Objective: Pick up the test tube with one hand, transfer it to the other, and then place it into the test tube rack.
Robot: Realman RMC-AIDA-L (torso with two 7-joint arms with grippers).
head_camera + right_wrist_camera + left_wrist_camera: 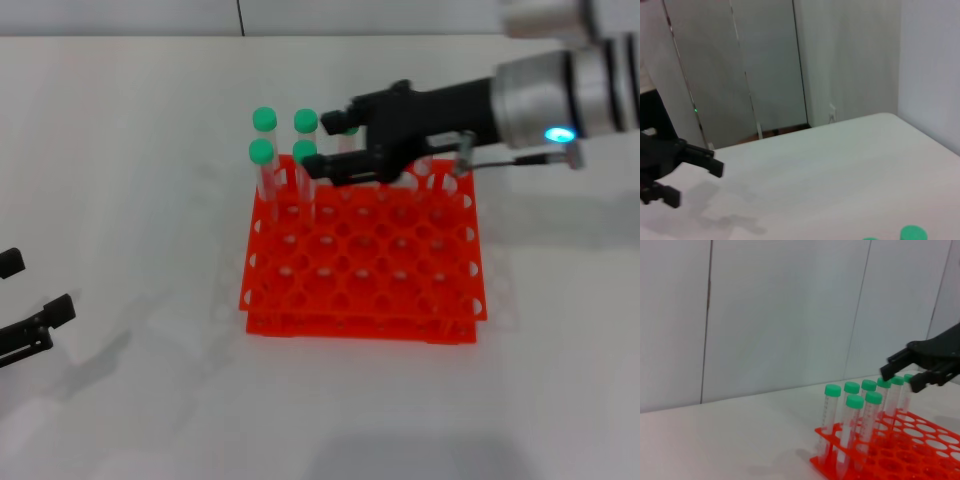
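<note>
The orange-red test tube rack stands mid-table with several green-capped test tubes upright in its far-left holes. My right gripper reaches in from the right above cap height over the back rows. It is open, both fingers above the caps. The left wrist view shows the same gripper hovering above the tube caps, and the rack below. Another cap peeks out behind the fingers. My left gripper hovers open and empty at the table's near left.
The white table stretches left of and in front of the rack. A pale panelled wall runs along the far edge. The right wrist view shows the left gripper far off and a green cap.
</note>
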